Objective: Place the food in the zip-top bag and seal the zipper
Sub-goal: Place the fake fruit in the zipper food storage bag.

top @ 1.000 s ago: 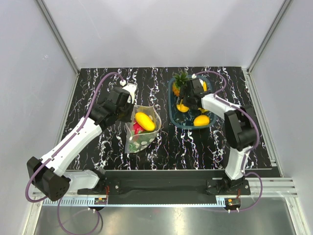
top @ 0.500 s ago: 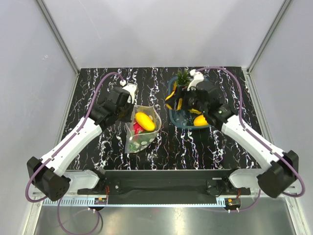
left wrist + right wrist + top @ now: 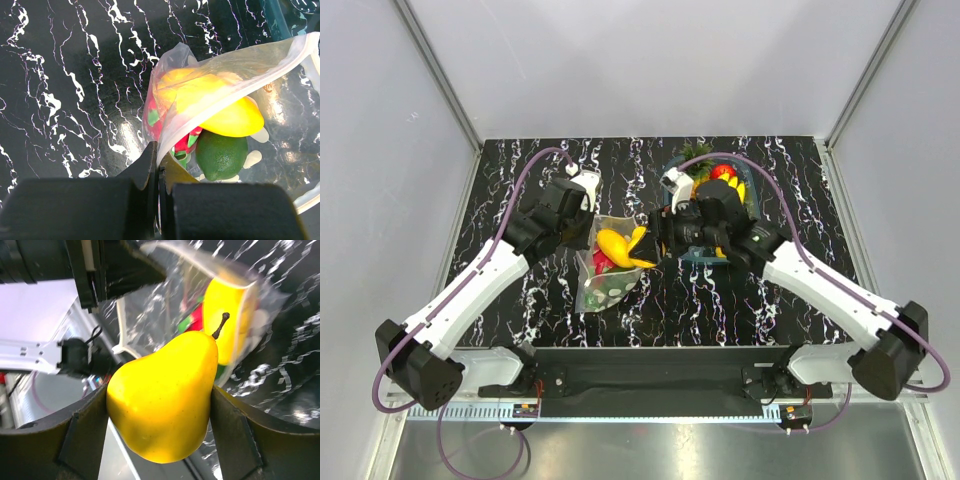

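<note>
The filling step is in hand. A yellow pear (image 3: 160,390) is gripped between the fingers of the right hand (image 3: 159,426) and is held at the mouth of the zip-top bag (image 3: 606,285), stem end towards the opening. One edge of the mouth is pinched shut in the left hand (image 3: 158,172), so the bag is held open above the marbled surface (image 3: 520,180). Inside the bag a yellow fruit (image 3: 235,117), a green fruit (image 3: 221,155) and the red dragon fruit (image 3: 154,118) can be seen. Next, the pear would likely need to be carried past the zipper (image 3: 240,86) and released among the other fruit. The zipper is not yet pressed closed.
</note>
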### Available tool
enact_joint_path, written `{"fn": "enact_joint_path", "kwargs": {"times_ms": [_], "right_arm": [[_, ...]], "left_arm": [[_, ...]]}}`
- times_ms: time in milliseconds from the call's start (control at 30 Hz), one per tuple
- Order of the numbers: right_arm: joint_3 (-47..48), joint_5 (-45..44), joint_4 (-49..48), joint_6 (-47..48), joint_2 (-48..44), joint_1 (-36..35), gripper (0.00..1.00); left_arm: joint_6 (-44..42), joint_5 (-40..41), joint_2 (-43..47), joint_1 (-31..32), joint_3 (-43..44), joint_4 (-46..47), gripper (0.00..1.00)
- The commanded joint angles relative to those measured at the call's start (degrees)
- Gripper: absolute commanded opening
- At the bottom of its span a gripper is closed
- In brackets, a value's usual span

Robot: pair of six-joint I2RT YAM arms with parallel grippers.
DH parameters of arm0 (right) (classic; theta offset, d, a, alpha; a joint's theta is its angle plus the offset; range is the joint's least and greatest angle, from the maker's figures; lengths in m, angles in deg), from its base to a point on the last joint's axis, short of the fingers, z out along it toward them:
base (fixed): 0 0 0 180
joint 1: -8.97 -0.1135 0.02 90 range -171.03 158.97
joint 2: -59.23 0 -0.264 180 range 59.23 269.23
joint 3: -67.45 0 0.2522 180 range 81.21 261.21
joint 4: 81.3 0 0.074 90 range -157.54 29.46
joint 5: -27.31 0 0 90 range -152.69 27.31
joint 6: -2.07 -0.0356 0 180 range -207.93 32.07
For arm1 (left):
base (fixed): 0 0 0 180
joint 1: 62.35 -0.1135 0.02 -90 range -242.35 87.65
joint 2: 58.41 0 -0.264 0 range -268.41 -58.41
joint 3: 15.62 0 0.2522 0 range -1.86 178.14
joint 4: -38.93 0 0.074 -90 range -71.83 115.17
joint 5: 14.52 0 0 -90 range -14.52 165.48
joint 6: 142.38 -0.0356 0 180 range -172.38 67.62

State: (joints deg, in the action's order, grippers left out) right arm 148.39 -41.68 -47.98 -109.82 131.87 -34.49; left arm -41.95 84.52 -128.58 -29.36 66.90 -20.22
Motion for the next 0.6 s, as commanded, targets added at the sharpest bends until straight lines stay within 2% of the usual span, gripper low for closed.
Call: {"fn": "enact_joint_path", "kwargs": {"times_ms": [0, 133, 233, 467, 567], "right_arm": [[3.75, 7.80, -1.09, -1.83, 3.19, -0.66, 0.50], [4.89, 13.26, -6.36, -5.17, 6.63, -0.66, 0.51], [7.70, 14.23, -6.19, -6.85, 10.32, -1.18, 0.51], [11.40, 12.21, -7.95, -10.45, 15.59, -1.98, 0.52], [12.01, 10.64, -7.78, -11.42, 17.00, -2.85, 0.55]], "left_arm": [[-0.77, -1.13, 0.47, -0.30, 0.77, 0.65, 0.02], [-0.77, -1.21, 0.47, -0.30, 0.68, 0.82, 0.02], [-0.77, -1.39, 0.39, -0.30, 0.68, 0.74, 0.02], [-0.77, -1.74, 0.65, -0.30, 0.68, 0.83, 0.02], [-0.77, -1.83, 0.65, -0.30, 0.68, 0.83, 0.02]]}}
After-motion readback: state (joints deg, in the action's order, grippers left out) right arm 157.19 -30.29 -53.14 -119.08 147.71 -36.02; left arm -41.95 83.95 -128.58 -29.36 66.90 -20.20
